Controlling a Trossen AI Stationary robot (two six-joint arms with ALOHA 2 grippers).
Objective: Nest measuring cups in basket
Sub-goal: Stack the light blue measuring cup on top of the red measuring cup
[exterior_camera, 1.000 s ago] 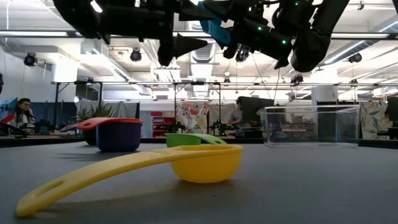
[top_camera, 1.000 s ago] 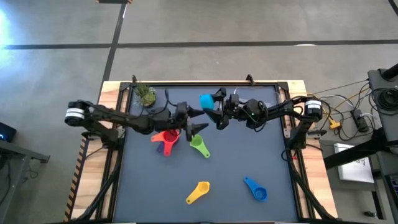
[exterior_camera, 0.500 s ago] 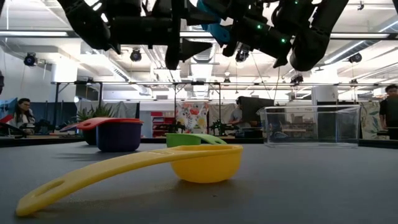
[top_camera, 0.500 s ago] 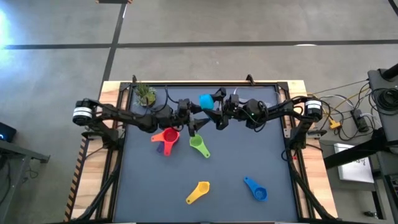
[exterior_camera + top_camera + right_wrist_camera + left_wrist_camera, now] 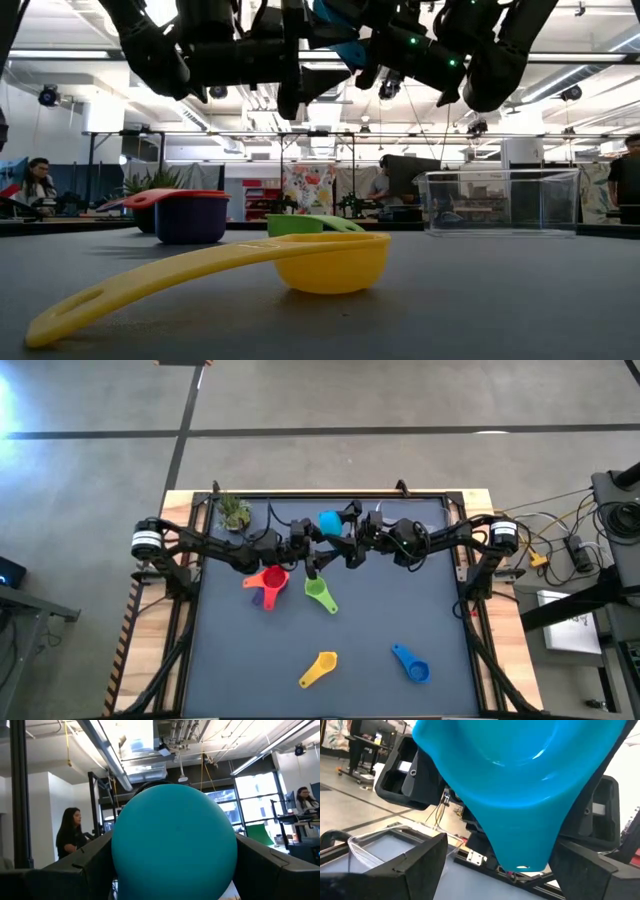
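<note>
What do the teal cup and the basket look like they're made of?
Teal cup: likely smooth moulded plastic, glossy, with bright highlights on its curved wall. Basket: apparently clear hard plastic, since the room shows through its walls and the rim catches light.

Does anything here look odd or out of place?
Yes: the teal plastic measuring cup hangs in mid-air, gripped by the right gripper while the left gripper closes in beside it. Nothing looks spilled or broken.

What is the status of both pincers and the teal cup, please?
Right pincer grips teal measuring cup aloft. Left pincer open beside it. Basket on the table, nothing visibly blocking.
</note>
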